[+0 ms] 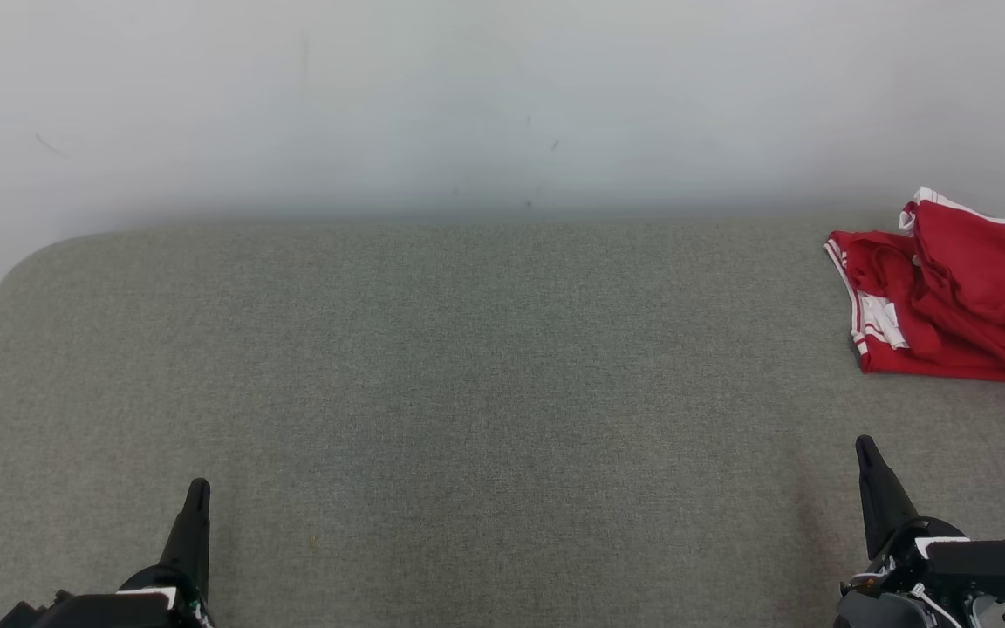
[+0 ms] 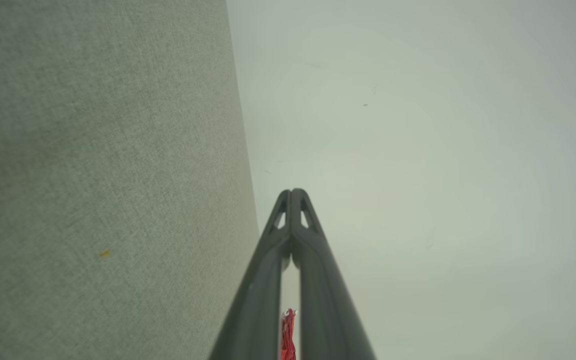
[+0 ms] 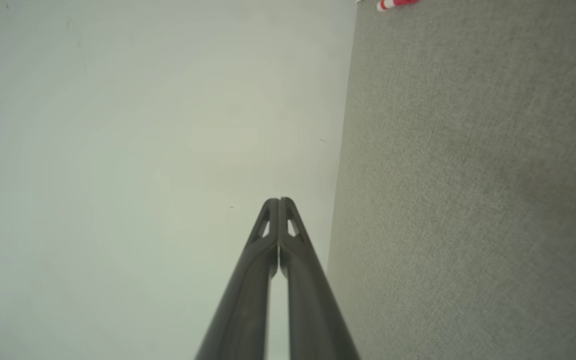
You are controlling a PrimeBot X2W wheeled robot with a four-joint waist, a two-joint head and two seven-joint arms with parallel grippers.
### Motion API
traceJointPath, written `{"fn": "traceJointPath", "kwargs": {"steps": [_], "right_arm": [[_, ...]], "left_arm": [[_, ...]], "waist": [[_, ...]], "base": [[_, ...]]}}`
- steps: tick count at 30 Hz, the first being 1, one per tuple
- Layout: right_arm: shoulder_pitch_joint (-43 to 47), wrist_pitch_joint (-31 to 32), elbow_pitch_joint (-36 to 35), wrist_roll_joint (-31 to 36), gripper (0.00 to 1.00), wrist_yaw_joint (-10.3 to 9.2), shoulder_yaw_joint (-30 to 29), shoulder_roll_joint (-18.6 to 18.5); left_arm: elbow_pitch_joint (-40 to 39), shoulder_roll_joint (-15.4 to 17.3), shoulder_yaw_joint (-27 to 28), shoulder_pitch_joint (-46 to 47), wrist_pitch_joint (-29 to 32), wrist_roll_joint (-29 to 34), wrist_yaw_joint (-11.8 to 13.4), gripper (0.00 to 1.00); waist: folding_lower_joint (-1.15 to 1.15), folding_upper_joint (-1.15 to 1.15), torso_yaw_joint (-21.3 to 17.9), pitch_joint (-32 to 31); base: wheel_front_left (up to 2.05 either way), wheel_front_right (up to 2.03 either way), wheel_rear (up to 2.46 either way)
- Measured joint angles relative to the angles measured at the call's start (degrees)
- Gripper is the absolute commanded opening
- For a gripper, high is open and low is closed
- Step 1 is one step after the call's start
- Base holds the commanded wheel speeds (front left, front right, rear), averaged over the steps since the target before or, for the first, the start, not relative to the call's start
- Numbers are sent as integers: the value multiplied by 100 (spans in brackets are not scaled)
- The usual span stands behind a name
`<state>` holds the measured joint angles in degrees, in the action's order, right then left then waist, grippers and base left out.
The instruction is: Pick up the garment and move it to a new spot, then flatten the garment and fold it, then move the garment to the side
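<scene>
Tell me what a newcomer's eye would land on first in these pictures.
The crumpled red garment with white stripes stands out, lying at the far right of the wide grey woven fabric surface below a pale wall. At the bottom corners of the head view, the dark left hand and dark right hand hover shut and empty, apart from the garment.

The right gripper was found closed and empty, its two dark fingers rising from the bottom edge with their tips pressed together. The tips stood against a pale wall bearing a few faint marks. A grey fabric surface occupied the right side of the view. A small red and white piece of the garment lay at the top edge, well apart from the gripper.
</scene>
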<state>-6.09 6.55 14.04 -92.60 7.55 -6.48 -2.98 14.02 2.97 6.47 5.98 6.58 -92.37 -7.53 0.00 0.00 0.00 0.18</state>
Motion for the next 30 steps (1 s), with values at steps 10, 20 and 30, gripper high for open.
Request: {"fn": "traceJointPath", "kwargs": {"steps": [10, 20, 30], "right_arm": [[-1, 0, -2, 0, 0, 1, -1, 1], [-1, 0, 0, 0, 0, 0, -3, 1], [-1, 0, -1, 0, 0, 0, -4, 1]], "left_arm": [[1, -1, 2, 0, 0, 0, 0, 0], [-1, -1, 3, 0, 0, 0, 0, 0], [0, -2, 3, 0, 0, 0, 0, 0]], "waist": [[0, 0, 0, 0], [0, 0, 0, 0], [0, 0, 0, 0]], "base": [[0, 0, 0], [0, 0, 0], [0, 0, 0]]}}
